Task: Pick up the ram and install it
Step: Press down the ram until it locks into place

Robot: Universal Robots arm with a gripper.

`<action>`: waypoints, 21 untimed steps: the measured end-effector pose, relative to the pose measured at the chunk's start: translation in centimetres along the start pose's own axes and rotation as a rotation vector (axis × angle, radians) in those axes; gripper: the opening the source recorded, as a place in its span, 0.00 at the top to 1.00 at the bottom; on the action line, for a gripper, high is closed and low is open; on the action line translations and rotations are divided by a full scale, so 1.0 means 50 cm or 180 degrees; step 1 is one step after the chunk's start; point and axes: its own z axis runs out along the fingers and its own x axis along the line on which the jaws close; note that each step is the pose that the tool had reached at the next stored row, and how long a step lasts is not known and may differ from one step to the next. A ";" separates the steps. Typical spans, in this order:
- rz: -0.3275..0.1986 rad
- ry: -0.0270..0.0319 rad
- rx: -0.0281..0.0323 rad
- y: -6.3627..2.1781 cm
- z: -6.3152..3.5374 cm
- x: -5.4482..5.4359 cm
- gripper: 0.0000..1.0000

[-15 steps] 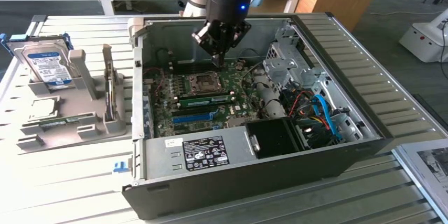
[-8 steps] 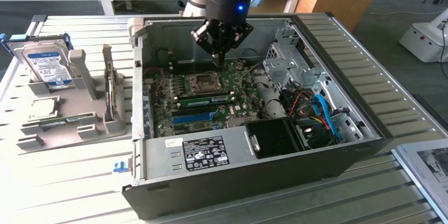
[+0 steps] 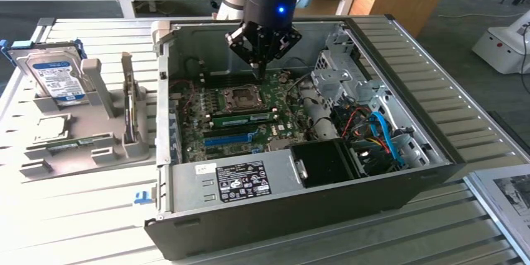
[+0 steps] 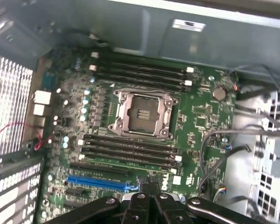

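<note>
The ram (image 3: 244,118), a long green stick with dark chips, lies across the motherboard (image 3: 277,131) just in front of the CPU socket (image 3: 242,97), among the memory slots inside the open computer case (image 3: 414,178). My gripper (image 3: 259,71) hangs above the socket's far side, fingers together and pointing down, apart from the ram and with nothing between them. In the wrist view the fingertips (image 4: 149,186) meet over the board's near edge, with the CPU socket (image 4: 142,113) and the black memory slots (image 4: 130,148) beyond them.
On the exterior view's left, a grey fixture (image 3: 83,147) carries a silver hard drive (image 3: 56,76) and an upright card (image 3: 128,107). The case also holds a blue slot strip (image 3: 228,139), a power supply (image 3: 240,181), a drive cage (image 3: 339,69) and blue and red cables (image 3: 381,131).
</note>
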 end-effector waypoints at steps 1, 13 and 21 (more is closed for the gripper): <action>0.0057 -0.0003 0.0000 0.000 0.000 0.000 0.89; 0.0229 -0.0011 0.0001 0.000 0.000 0.000 0.89; 0.0243 -0.0013 0.0000 0.000 0.000 0.003 0.89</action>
